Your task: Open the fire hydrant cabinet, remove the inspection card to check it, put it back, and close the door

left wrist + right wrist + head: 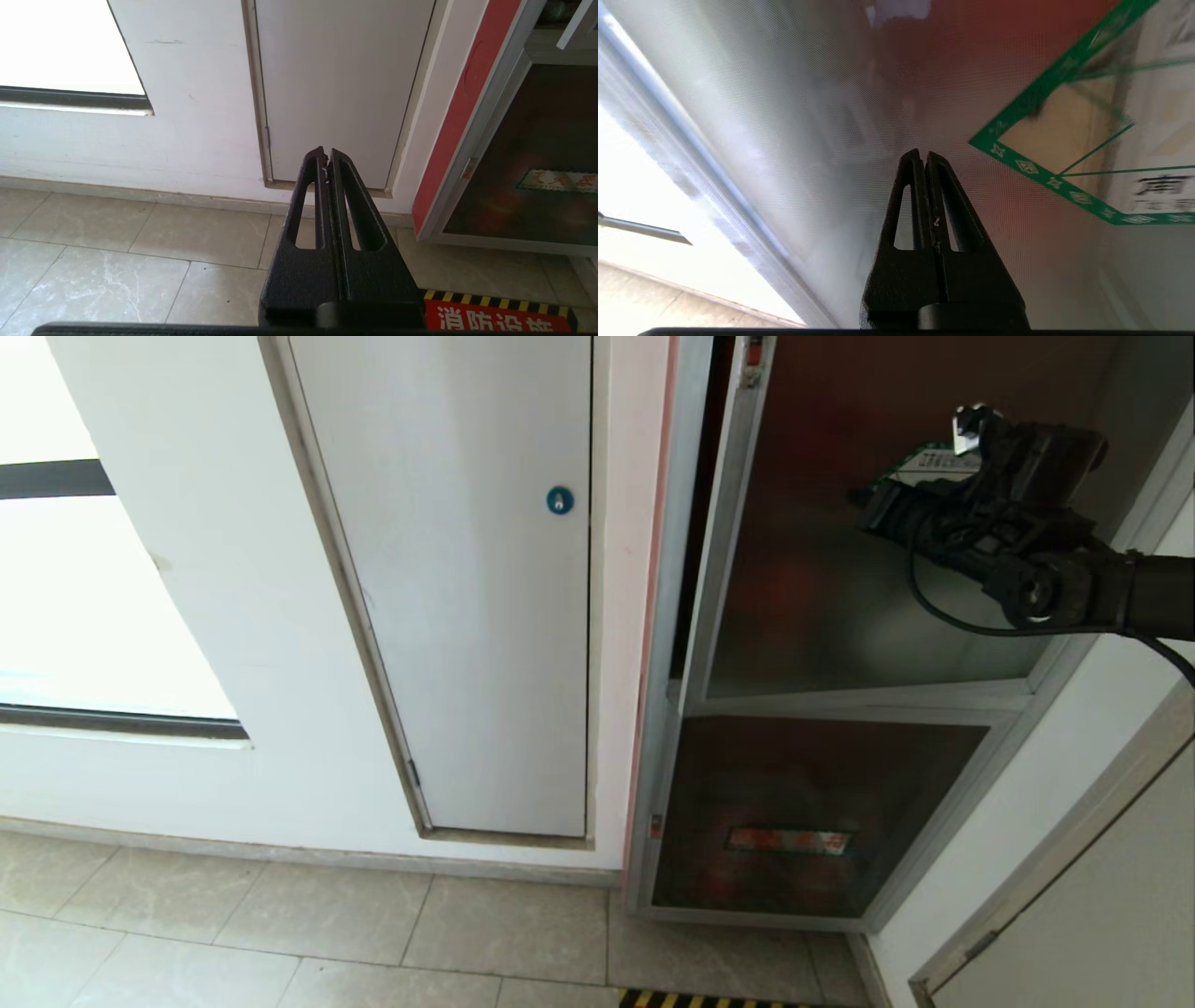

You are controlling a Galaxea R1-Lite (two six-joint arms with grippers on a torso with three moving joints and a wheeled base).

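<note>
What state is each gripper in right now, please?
Left gripper: closed, holding nothing, parked facing the wall.
Right gripper: closed, holding nothing, tips up against the door glass.

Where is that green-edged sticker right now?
The green-edged sticker is on the dark glass door, high on the right of the head view. The robot's right hand, shut and empty, is at the glass just beside it.
</note>
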